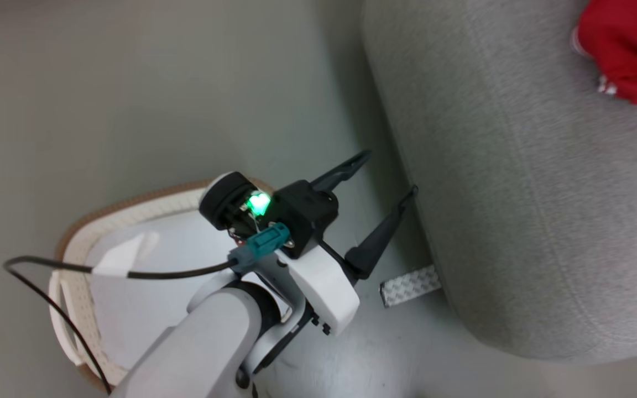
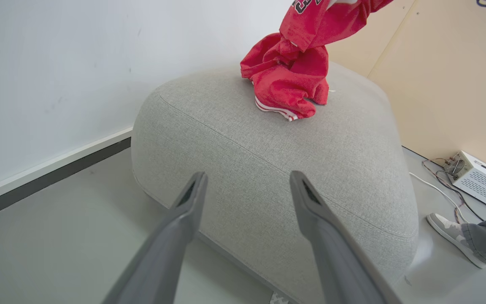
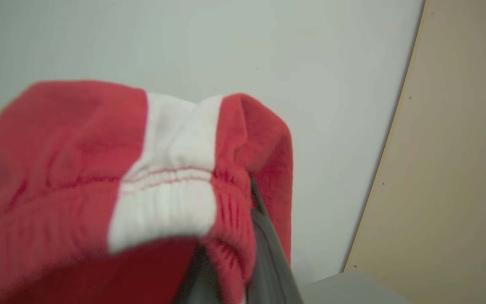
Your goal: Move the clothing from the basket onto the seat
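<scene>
Red clothing [image 2: 289, 80] with white stripes lies bunched on top of the light grey seat [image 2: 268, 169]. Its upper part is lifted off the top edge of the left wrist view. In the right wrist view my right gripper [image 3: 251, 200] is shut on the clothing's red and white hem [image 3: 167, 185], which drapes over its fingertips. My left gripper [image 1: 387, 174] hangs open and empty between the basket [image 1: 130, 202] and the seat's [image 1: 517, 193] side. Red clothing [image 1: 622, 50] shows at the head view's top right corner. Inside the cream basket I see a pale cloth pad [image 1: 147, 287].
A person's grey shoe and trouser leg [image 2: 458, 232] stand on the floor right of the seat, near a white box [image 2: 479, 177] with cables. A small patterned strip [image 1: 410, 286] lies on the floor at the seat's base. A white wall runs behind.
</scene>
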